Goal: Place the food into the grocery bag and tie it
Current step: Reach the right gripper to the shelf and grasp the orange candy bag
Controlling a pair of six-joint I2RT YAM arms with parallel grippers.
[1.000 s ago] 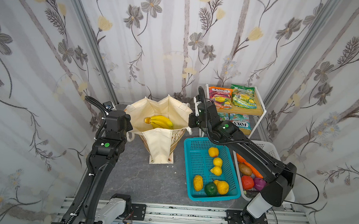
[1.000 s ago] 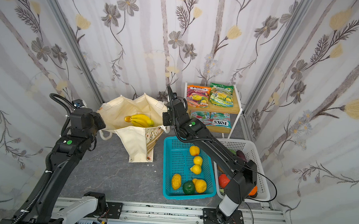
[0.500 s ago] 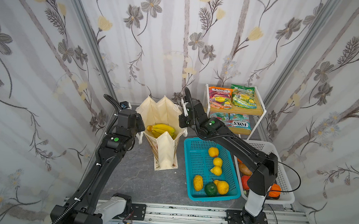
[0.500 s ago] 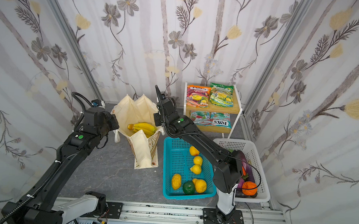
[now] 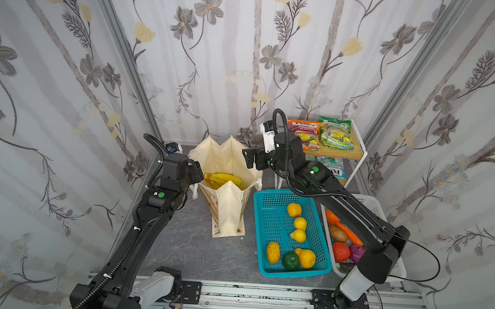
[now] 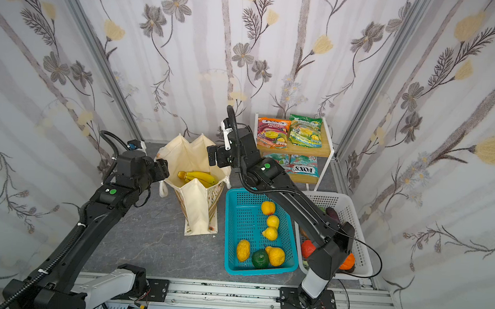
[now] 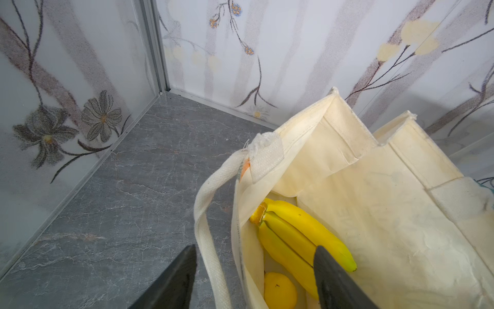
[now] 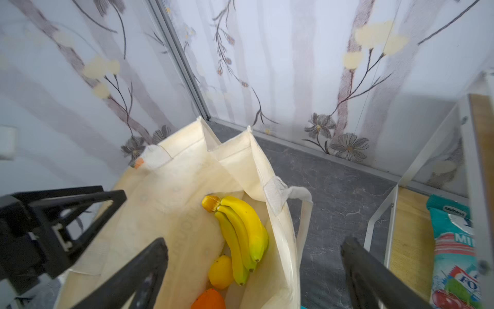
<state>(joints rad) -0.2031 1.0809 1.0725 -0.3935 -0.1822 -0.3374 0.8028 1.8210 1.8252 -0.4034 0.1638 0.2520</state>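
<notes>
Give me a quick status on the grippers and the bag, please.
Left gripper, right gripper open, astride bag rim. Bananas, lemon, tangerine inside. Orange packet, green packet on shelf. Handles untied.

Bright, soft, even light fills the scene, leaving only faint shadows on the grey desk (image 5: pixel 192 246). Both top views are sharp, but straight lines bow outward near their edges. Both wrist views blur slightly in the near foreground.

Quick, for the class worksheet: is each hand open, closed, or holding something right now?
Left hand: open, holding nothing.
Right hand: open, holding nothing.
</notes>
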